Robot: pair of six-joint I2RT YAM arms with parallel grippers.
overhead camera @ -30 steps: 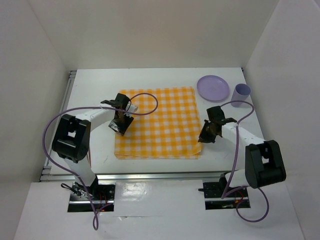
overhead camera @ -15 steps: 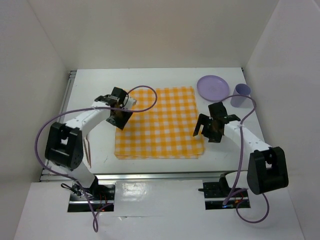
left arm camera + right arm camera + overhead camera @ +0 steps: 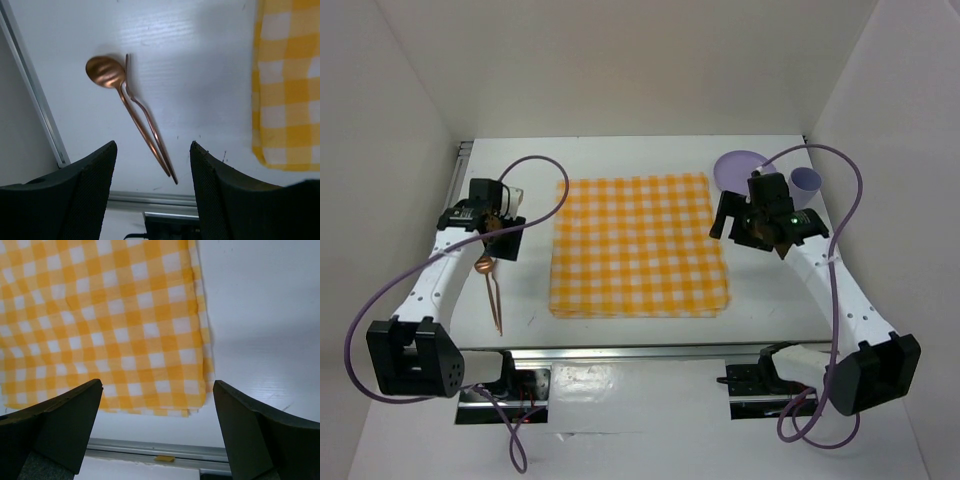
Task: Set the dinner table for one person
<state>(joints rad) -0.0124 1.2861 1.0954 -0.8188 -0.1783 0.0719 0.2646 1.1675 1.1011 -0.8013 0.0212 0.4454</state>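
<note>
**Finding 1: change of position.** A second ago both arms were working at the edges of the checked cloth (image 3: 638, 245). Both have since left it. The left arm has swung out to the left margin of the desk (image 3: 620, 158). The right arm has moved up towards the far right corner.

**Finding 2: pincers.** Your left pincer (image 3: 152, 146) stands moderately apart with nothing between its fingers. Your right pincer (image 3: 157, 385), pinched shut a second ago, is now spread wide and empty. Neither holds anything.

**Finding 3: cloth.** It lies flat and square at the centre of the desk, released on both sides. The right wrist view shows its near right corner lying tidy, with the layers only slightly offset. I judge the cloth step complete.

**Finding 4: remaining items.**
- The spoon (image 3: 105, 71) and fork (image 3: 144, 107), both copper, lie side by side and touching on bare desk left of the cloth. They sit directly under the left pincer, which hangs above them without contact.
- The purple plate (image 3: 735, 165) and purple cup (image 3: 806, 181) stand at the far right corner, off the cloth. In the top view the right pincer partly covers the plate, and I cannot tell how high it hangs above it.

**Assessment.** The setting is at an early stage: only the cloth is placed. You appear to be lining up the cutlery on the left and the plate on the right. Note that the spoon and fork touch, so picking up one may drag the other.
</note>
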